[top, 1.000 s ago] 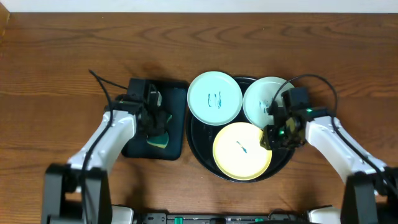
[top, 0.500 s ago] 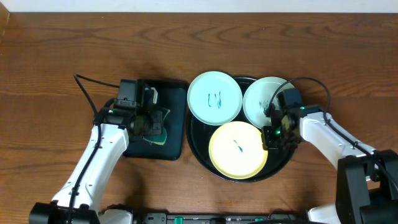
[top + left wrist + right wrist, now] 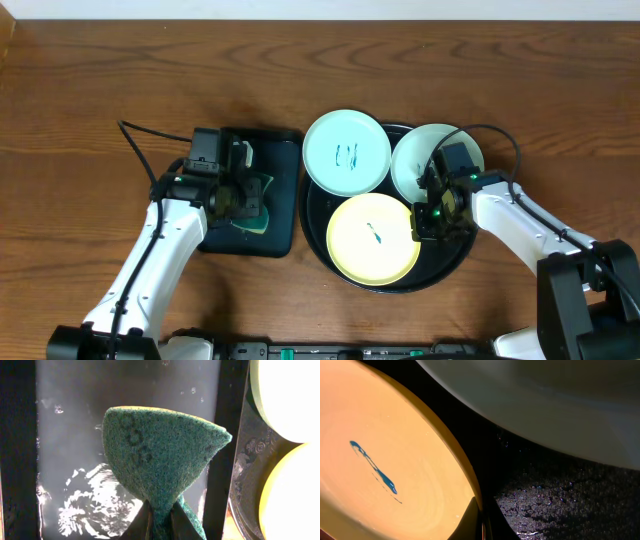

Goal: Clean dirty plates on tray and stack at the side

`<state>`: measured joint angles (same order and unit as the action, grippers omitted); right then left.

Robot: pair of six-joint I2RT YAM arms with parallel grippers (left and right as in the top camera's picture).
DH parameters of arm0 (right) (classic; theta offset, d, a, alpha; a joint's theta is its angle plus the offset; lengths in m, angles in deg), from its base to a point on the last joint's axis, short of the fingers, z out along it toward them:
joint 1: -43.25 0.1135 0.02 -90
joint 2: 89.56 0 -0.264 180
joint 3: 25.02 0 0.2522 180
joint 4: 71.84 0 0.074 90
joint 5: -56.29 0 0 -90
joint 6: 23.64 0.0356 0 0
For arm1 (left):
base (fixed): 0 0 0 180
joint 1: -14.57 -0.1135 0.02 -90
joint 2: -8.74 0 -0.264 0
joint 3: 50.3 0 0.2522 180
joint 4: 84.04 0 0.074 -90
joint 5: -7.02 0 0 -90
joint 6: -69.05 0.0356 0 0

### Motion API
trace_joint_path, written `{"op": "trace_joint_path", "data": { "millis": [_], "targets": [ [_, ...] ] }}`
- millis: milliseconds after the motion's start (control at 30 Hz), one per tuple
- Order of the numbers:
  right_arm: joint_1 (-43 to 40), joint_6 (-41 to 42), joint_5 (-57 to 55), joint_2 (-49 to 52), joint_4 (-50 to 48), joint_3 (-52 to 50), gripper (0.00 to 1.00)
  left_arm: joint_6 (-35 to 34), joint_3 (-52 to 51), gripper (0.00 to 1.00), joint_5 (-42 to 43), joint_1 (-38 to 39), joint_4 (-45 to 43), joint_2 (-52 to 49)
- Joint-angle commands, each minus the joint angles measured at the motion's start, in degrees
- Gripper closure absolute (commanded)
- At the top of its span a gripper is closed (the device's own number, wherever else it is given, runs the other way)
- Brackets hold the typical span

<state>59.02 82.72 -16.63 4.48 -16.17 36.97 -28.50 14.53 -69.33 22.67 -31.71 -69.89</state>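
Note:
Three plates lie on the round black tray (image 3: 455,262). A mint-blue plate (image 3: 346,153) with blue scribbles overhangs its back left rim. A second mint-blue plate (image 3: 425,160) sits at the back right, partly under my right arm. The pale yellow plate (image 3: 373,239) with a blue mark sits at the front; it also shows in the right wrist view (image 3: 390,460). My right gripper (image 3: 421,224) is shut on the yellow plate's right rim (image 3: 481,525). My left gripper (image 3: 243,203) is shut on a green sponge (image 3: 160,455) over the rectangular tray.
The small rectangular black tray (image 3: 282,240) holds water and lies left of the round tray; its wet floor (image 3: 75,450) shows in the left wrist view. Bare wood tabletop (image 3: 90,90) lies all around.
The yellow plate has slid left on the round tray with my right gripper on its rim. My left arm shifted over the rectangular tray a second ago and has stayed still since.

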Motion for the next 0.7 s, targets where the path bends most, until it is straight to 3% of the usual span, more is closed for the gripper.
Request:
{"op": "trace_joint_path", "data": {
  "millis": [0,500,667],
  "targets": [
    [0.8,1.5,0.3,0.5,-0.3,0.6,0.99,-0.5,0.8,0.93,0.9,0.1,0.0,0.4],
    [0.8,1.4,0.3,0.5,-0.4,0.6,0.99,-0.4,0.8,0.92,1.0,0.1,-0.3,0.4],
    [0.8,1.4,0.3,0.5,-0.3,0.6,0.99,3.5,0.8,0.93,4.0,-0.9,-5.8,0.4]
  ]
}}
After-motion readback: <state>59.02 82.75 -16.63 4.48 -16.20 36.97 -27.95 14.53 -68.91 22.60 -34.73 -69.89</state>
